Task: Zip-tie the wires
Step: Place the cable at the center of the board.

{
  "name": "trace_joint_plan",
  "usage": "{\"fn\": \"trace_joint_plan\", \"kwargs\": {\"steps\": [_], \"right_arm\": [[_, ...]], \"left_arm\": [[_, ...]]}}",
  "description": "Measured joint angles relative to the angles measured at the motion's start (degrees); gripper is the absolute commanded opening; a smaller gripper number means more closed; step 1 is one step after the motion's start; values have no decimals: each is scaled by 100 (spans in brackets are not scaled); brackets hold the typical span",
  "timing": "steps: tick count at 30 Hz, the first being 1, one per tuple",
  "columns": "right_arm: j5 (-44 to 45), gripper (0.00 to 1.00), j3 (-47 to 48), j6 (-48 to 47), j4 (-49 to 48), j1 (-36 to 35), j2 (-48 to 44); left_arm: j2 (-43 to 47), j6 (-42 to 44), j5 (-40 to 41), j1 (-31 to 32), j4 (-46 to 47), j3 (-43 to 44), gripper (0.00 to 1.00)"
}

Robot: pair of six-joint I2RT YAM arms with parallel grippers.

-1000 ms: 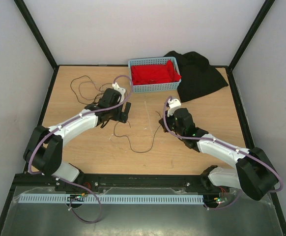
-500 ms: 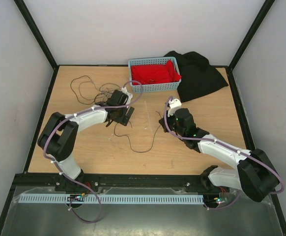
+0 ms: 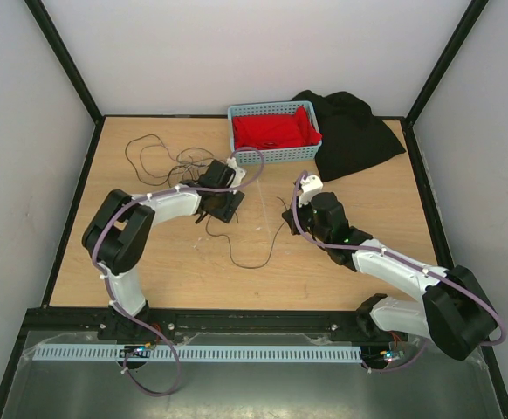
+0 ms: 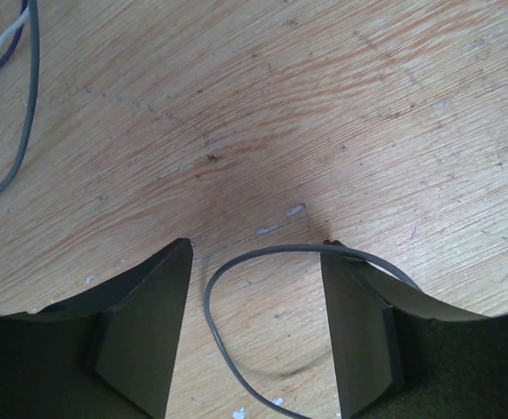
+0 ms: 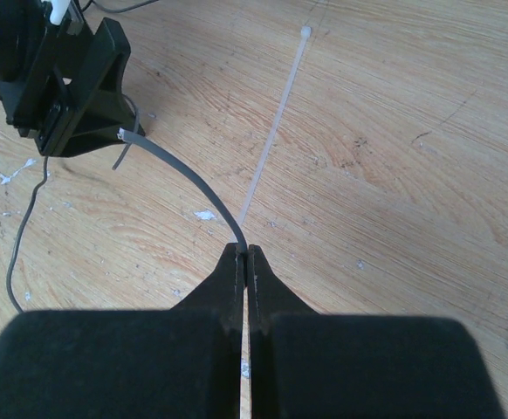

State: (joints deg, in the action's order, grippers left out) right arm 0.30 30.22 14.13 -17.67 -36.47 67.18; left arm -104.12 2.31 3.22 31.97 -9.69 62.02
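The wires are thin dark strands. A tangle of loops (image 3: 160, 157) lies at the back left, and one long strand (image 3: 252, 264) curves across the table's middle. My right gripper (image 3: 287, 215) is shut on this strand (image 5: 187, 175); in the right wrist view (image 5: 246, 253) its free end points at my left gripper (image 5: 69, 77). My left gripper (image 3: 222, 208) is open and low over the table. In the left wrist view (image 4: 256, 251) a grey wire loop (image 4: 212, 307) lies between the fingers, touching the right one. A white zip tie (image 5: 273, 131) lies flat on the wood, ungripped.
A blue basket (image 3: 241, 151) with red cloth (image 3: 275, 131) stands at the back centre. A black cloth (image 3: 356, 133) lies at the back right. More wires (image 4: 23, 105) show at the left edge of the left wrist view.
My left arm has folded up, its elbow swinging right, and its gripper has shifted slightly right over the strand. My right arm has stayed still, shut on the wire.
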Motion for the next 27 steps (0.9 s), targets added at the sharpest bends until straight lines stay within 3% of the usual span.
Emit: {"fn": "trace_joint_plan", "kwargs": {"steps": [3, 9, 11, 19, 27], "right_arm": [[-26, 0, 0, 2, 0, 0, -2], [-15, 0, -11, 4, 11, 13, -33], [15, 0, -11, 2, 66, 63, -59], [358, 0, -13, -92, 584, 1078, -350], [1377, 0, -11, -92, 686, 2109, -31]], "left_arm": [[-79, 7, -26, 0, 81, 33, 54], [-164, -59, 4, -17, 223, 92, 9], [-162, -120, 42, -44, 249, 68, 0], [619, -748, 328, -592, 232, -601, 0], [2286, -2424, 699, -1390, 203, -1700, 0]]}}
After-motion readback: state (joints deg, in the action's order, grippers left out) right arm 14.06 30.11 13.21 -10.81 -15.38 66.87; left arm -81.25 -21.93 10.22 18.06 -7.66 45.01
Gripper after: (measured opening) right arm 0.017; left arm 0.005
